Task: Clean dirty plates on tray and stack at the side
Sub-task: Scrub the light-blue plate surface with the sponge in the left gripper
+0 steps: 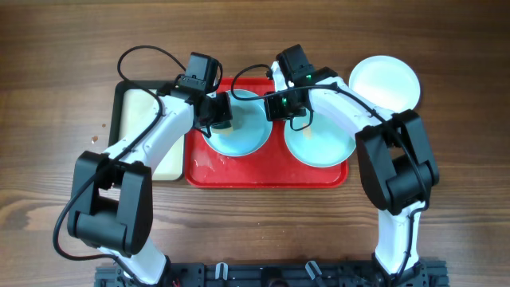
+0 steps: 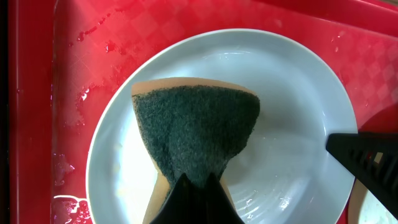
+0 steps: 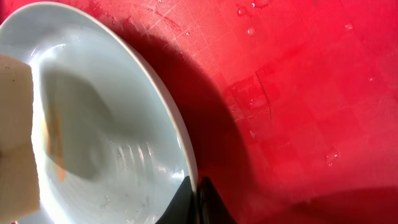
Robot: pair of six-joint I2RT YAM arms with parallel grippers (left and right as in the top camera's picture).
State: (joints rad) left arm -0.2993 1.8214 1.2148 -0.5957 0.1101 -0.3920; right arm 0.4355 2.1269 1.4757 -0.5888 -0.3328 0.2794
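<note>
Both jaws are closed on something. From overhead, my left gripper (image 1: 217, 115) holds a sponge (image 1: 226, 123) over a blue plate (image 1: 243, 142) at the left of the red tray (image 1: 263, 174). My right gripper (image 1: 272, 110) pinches that plate's right rim. A second blue plate (image 1: 319, 145) lies at the tray's right. A white plate (image 1: 385, 80) sits off the tray on the table (image 1: 462, 48) at upper right, and a cream tray (image 1: 135, 119) lies at the left.

On the left wrist view, the sponge's dark green face spreads over the plate's middle, pinched at bottom centre. Water beads dot the tray at upper left.

On the right wrist view, the fingers clamp the rim at bottom centre, with the sponge at the left edge.
</note>
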